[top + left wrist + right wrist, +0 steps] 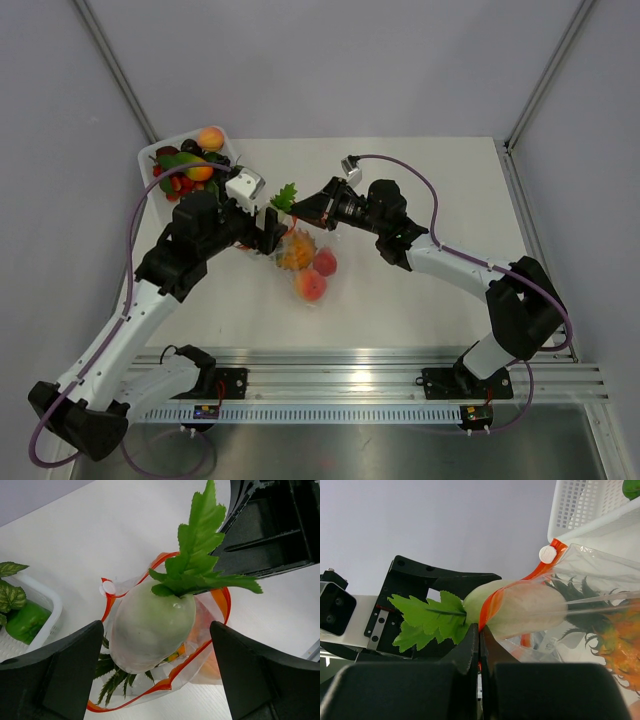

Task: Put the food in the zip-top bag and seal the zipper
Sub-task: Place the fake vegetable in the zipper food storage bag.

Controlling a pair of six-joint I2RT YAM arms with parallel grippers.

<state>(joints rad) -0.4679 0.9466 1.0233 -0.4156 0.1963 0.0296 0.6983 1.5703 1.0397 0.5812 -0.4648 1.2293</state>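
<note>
The clear zip-top bag (318,298) lies at mid-table and holds the red round fruit (326,262), the peach (311,286) and the pineapple (295,250). A pale green-white radish-like toy (150,630) with green leaves (285,196) sits half inside the bag's open mouth. The red zipper (165,684) rings it. My right gripper (480,630) is shut on the zipper edge (492,607) and holds the mouth up. My left gripper (156,627) is open, one finger on each side of the radish, not touching it.
A white basket (150,157) of other toy fruits and vegetables stands at the back left, close behind the left gripper (270,232). It also shows in the left wrist view (50,600) and right wrist view (580,505). The zipper's white slider (547,554) sits at the bag's corner.
</note>
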